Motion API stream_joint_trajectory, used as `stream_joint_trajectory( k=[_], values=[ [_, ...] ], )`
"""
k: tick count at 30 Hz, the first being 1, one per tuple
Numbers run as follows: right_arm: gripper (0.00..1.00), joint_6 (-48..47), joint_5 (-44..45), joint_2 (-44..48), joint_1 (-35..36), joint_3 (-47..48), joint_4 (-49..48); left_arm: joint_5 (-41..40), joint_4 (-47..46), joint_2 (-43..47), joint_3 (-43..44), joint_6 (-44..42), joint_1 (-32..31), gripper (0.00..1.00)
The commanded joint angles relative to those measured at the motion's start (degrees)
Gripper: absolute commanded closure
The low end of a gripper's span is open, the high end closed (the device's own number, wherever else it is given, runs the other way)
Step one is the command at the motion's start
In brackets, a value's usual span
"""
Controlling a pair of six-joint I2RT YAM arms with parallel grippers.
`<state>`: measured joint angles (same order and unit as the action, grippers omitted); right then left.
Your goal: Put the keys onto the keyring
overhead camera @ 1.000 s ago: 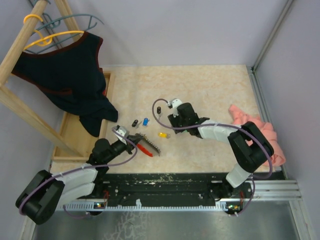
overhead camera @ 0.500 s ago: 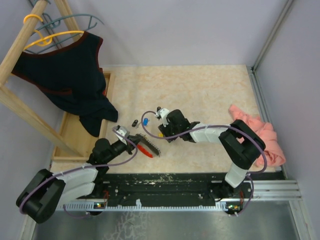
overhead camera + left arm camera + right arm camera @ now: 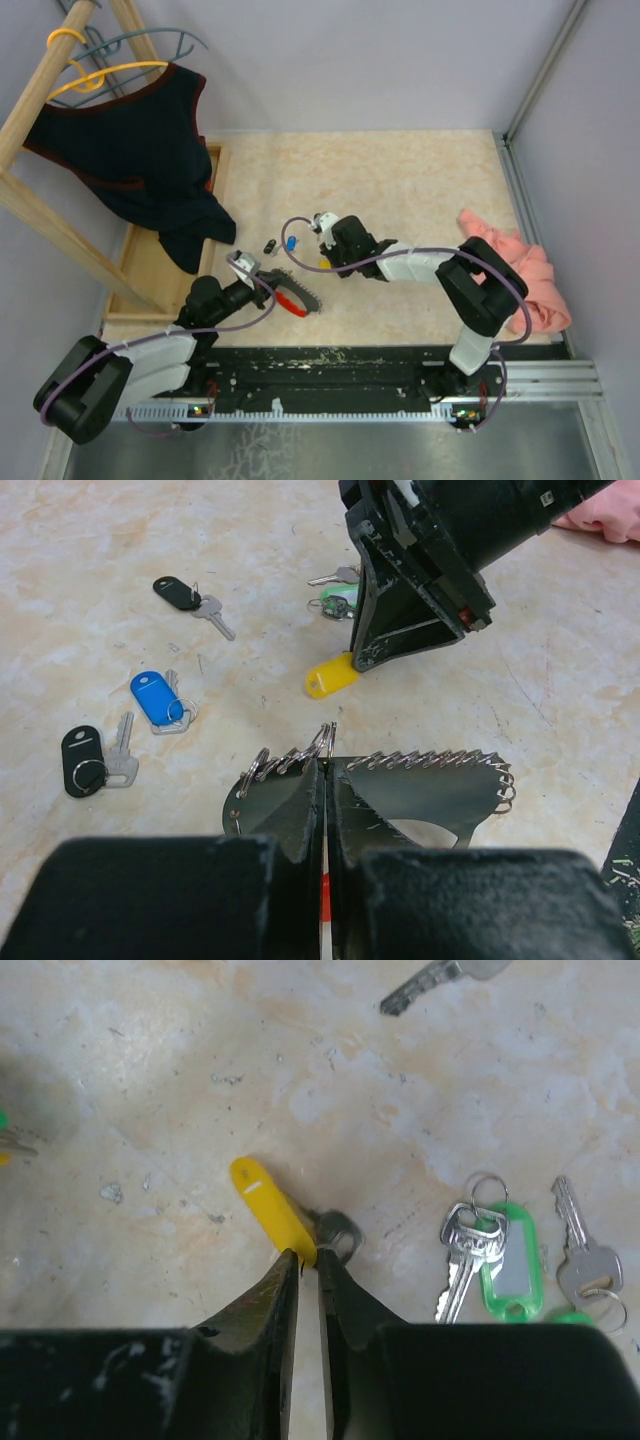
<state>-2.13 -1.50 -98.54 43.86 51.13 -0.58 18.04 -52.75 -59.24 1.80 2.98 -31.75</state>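
Between the tips of the right gripper (image 3: 308, 1257), pinches the near end of the yellow key (image 3: 268, 1210), jaws drawn almost together on its plastic head, with the small metal ring just beside the tips and the whole key apparently flat on the table (image 3: 150, 1060). Off to that gripper's right, leaves the green key (image 3: 505, 1260) lying loose.

Clamps the keyring (image 3: 430, 765) in the left gripper (image 3: 328, 770), closed fully on it, with the row of wire loops fanned out just ahead of the fingertips. Farther ahead of that gripper, faces the right gripper and the yellow key. Ahead and to its left, shows the blue key (image 3: 155, 697) and two black keys (image 3: 80, 760) scattered apart.

Judged as the pick-up step: one key grasped, not yet lifted or threaded.

Next calls for raising the yellow key, carrying it to the loops ahead of the left gripper, and lining its small ring up with one loop. Needs fine alignment, with only the very end of the head gripped and liable to slip.
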Motion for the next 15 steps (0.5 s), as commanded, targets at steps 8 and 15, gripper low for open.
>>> stream_joint_trajectory(
  k=[8,15],
  values=[
    [0.98,11.45,-1.25,15.81,-3.51,-3.19,7.31,3.26,-2.09,0.68,2.02,-0.47,0.19,1.00],
    [0.90,5.48,0.31,16.34,-1.30,-5.24,4.26,4.88,-2.57,-1.02,2.85,-0.27,0.19,1.00]
  ],
)
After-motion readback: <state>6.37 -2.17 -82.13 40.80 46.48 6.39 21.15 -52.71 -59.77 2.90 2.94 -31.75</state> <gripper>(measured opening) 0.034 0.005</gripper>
